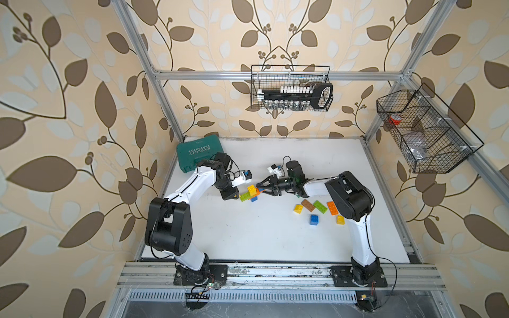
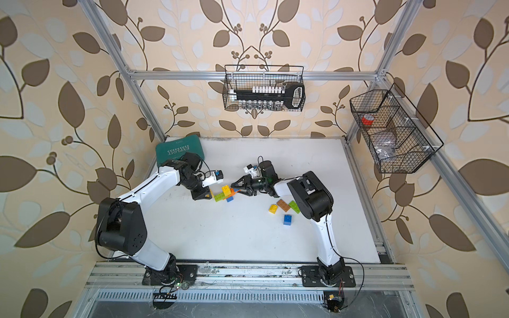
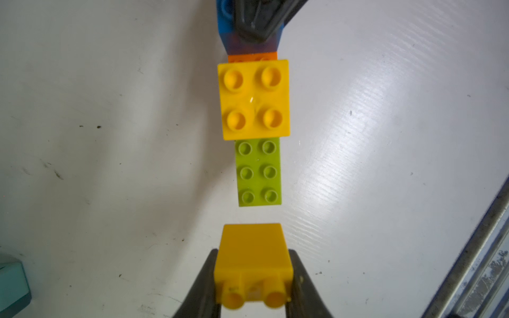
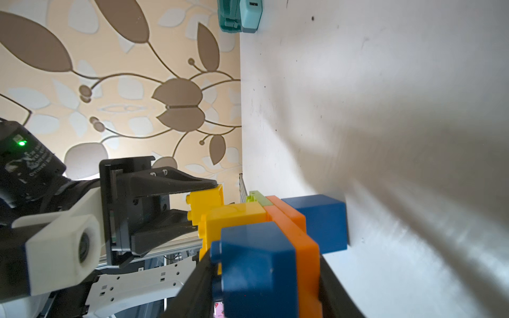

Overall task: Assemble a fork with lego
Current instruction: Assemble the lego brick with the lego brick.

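Left jaws are pinching a yellow brick (image 3: 253, 261) at bottom centre, right jaws clamping the stack (image 3: 254, 99) — misaligned studs risking a slip.

Lego stack (image 1: 251, 192) sits mid-table, one brick (image 3: 253, 261) just left of it, spare bricks (image 1: 320, 206) off right, tool case (image 1: 198, 152) in the back-left corner.

I work in a lab test cell dressed up like a home. An aluminium frame (image 1: 206, 74) boxes in my white tabletop (image 1: 248, 234), leaf-patterned wallpaper (image 1: 68, 110) covers the walls, wire baskets (image 1: 254, 93) hang up high, and my left arm (image 1: 181, 190) and right arm (image 1: 360, 239) are bolted to a metal rail (image 1: 275, 271).
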`<state>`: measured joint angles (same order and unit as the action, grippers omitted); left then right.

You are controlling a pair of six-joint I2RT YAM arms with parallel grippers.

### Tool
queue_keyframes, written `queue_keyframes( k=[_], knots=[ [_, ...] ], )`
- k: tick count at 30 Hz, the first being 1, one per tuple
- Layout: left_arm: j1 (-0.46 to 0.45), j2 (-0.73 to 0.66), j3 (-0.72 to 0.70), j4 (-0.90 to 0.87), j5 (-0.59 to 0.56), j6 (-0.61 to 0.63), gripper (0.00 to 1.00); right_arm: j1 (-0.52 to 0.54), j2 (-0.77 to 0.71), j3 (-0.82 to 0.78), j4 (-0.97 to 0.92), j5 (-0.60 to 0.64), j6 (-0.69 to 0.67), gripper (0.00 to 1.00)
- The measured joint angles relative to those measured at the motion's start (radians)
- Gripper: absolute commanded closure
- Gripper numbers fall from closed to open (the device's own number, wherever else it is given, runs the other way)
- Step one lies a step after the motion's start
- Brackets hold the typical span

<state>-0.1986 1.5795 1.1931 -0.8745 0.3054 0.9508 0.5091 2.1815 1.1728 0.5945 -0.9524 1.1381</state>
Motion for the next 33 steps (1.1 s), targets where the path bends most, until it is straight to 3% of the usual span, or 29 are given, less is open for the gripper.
queue_keyframes(
  k=[18,33],
  knots=[
    [-0.039,0.139,0.077,-0.041,0.033,-0.008,1.00,-0.003,0.000,-0.027,0.070,0.018,0.040,0.62],
    [-0.051,0.156,0.078,0.011,0.027,-0.043,1.00,-0.009,0.000,-0.035,0.088,0.017,0.040,0.62]
  ],
)
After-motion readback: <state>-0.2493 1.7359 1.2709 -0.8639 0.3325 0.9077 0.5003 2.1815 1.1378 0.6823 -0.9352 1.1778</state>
